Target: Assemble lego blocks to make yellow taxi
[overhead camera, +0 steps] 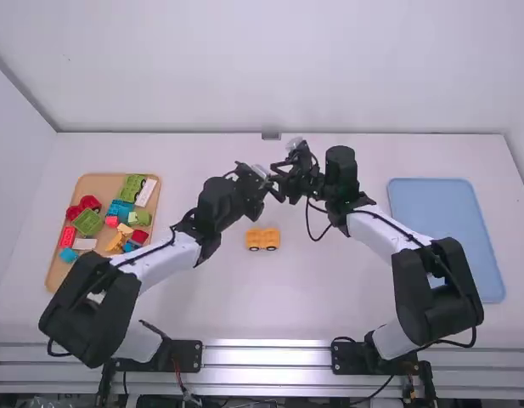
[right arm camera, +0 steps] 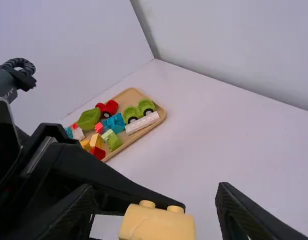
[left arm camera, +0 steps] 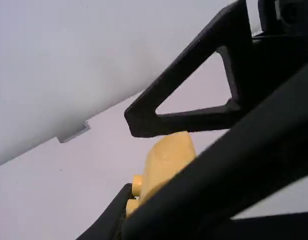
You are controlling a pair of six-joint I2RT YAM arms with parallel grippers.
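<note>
Above the table's middle my left gripper (overhead camera: 265, 177) and right gripper (overhead camera: 284, 180) meet. In the left wrist view, the left gripper (left arm camera: 125, 222) is shut on a yellow block (left arm camera: 166, 160), its studs facing sideways, with the right gripper's black parts crossing close in front. The right wrist view has the right gripper (right arm camera: 154, 202) open, its fingers spread on either side of the same yellow block (right arm camera: 157, 225), and the left gripper's long dark finger along its studded side. On the table below stands a yellow wheeled piece (overhead camera: 262, 239).
At the left lies a wooden tray (overhead camera: 53, 274) of red, green, blue, white and yellow blocks, partly behind the left arm. A light blue tray (overhead camera: 444, 221) lies at the right. The back wall borders the table.
</note>
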